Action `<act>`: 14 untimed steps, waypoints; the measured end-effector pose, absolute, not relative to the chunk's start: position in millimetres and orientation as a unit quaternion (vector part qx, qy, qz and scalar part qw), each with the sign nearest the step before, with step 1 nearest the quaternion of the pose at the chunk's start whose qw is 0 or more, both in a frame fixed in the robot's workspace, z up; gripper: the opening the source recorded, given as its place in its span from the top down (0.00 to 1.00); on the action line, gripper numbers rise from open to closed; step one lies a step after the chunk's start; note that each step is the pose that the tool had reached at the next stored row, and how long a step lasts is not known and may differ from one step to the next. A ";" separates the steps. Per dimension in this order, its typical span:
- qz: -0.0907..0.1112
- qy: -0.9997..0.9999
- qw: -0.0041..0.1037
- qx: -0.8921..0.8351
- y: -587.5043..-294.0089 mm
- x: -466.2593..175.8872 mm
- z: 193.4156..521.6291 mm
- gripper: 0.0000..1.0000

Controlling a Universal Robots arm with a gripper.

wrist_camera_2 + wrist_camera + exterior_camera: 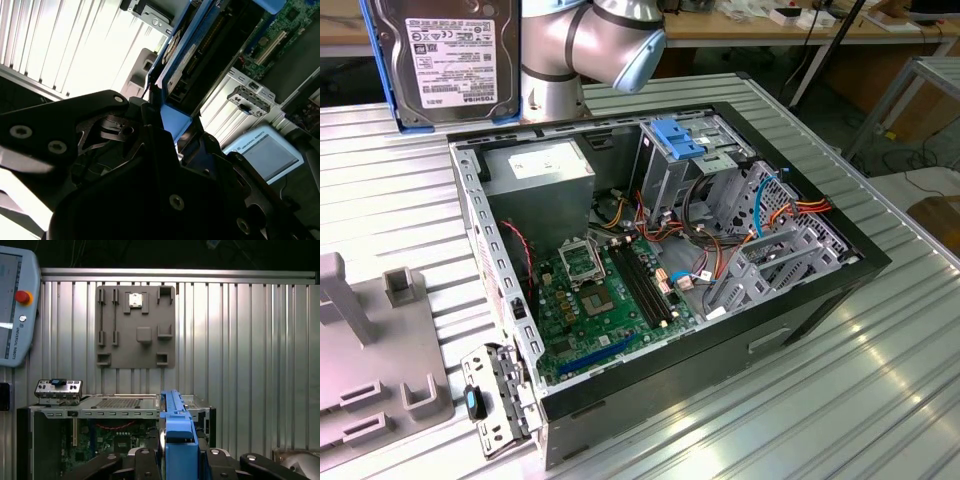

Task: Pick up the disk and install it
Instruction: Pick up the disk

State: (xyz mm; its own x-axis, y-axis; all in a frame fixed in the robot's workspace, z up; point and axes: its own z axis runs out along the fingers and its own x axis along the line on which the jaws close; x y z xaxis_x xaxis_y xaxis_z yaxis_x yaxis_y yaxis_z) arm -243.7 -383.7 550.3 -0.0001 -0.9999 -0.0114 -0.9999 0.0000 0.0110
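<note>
The disk [450,55] is held aloft, the jaws clamped tight on its blue edge.
It is best squared to the case [820,300], seen at its 5 o'clock in the exterior view.

disk [445,55] way up at 11 o'clock in the exterior view, dark grey drive, white label facing out, bright blue carrier rails down both sides, standing upright, up in the air, edge-on in the first wrist view [178,445]
</note>
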 end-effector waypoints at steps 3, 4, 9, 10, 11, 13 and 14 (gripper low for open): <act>0.008 0.707 0.000 -0.707 -383.7 -237.2 550.1 0.63; 0.008 0.707 0.000 -0.707 -383.7 -232.3 550.0 0.63; 0.008 0.707 0.000 -0.707 -383.7 -201.5 549.5 0.63; 0.008 0.707 0.000 -0.707 -383.7 -196.0 549.4 0.63; 0.008 0.707 0.000 -0.707 -383.7 -191.7 549.4 0.63; 0.008 0.707 0.000 -0.707 -383.7 -181.0 549.0 0.63; 0.008 0.707 0.000 -0.707 -383.7 -176.3 548.8 0.63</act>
